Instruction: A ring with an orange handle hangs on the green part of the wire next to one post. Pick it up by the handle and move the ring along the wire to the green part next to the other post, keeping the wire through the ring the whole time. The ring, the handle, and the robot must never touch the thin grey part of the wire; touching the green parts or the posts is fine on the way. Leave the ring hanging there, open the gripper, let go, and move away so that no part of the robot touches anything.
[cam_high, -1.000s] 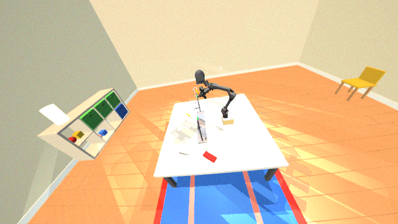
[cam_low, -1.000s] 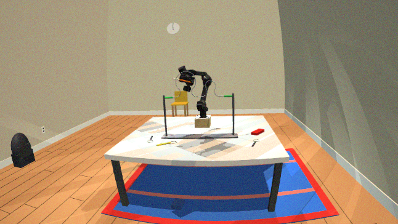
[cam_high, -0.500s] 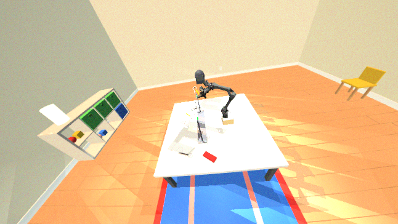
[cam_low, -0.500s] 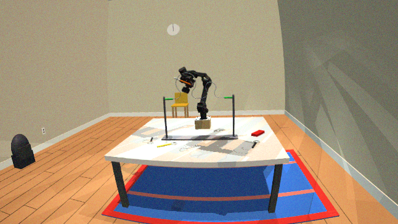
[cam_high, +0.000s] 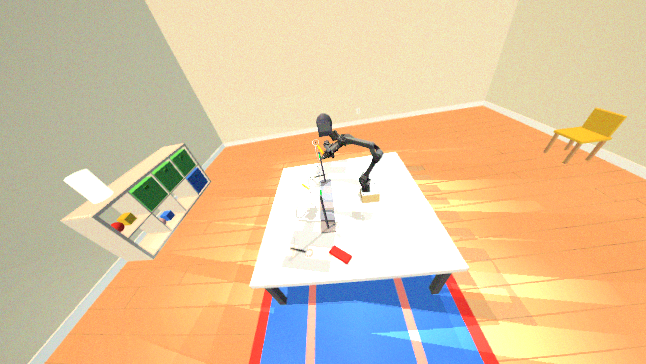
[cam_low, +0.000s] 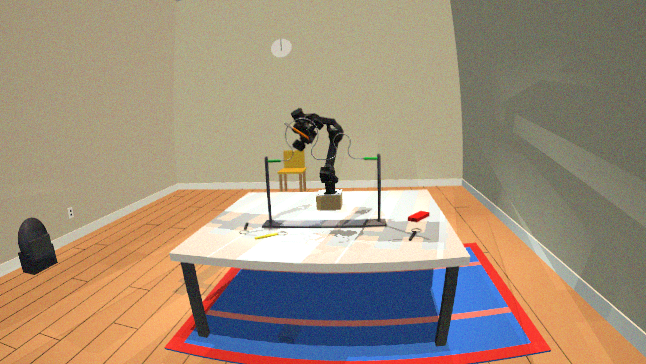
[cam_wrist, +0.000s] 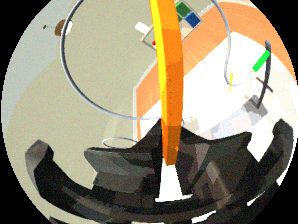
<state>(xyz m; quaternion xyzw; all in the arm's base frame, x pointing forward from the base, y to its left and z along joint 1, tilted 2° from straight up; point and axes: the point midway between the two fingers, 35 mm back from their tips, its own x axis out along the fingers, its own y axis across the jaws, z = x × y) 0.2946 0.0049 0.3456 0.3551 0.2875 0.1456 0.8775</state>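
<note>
The white rectangular counter (cam_low: 440, 250) on dark legs carries a tan block (cam_low: 329, 201) near its centre. A flat red block (cam_low: 418, 215) lies at 3 o'clock, a yellow stick (cam_low: 266, 235) at 8 o'clock, and the dark base strip (cam_low: 300, 224) of the two posts between them.

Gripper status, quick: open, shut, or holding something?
Gripper: shut on the orange handle, with the ring carried up in the air above the table.

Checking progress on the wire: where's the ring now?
In the exterior view the ring is up high, nearer the left post, held by its handle in the claw, well above the table.
</note>
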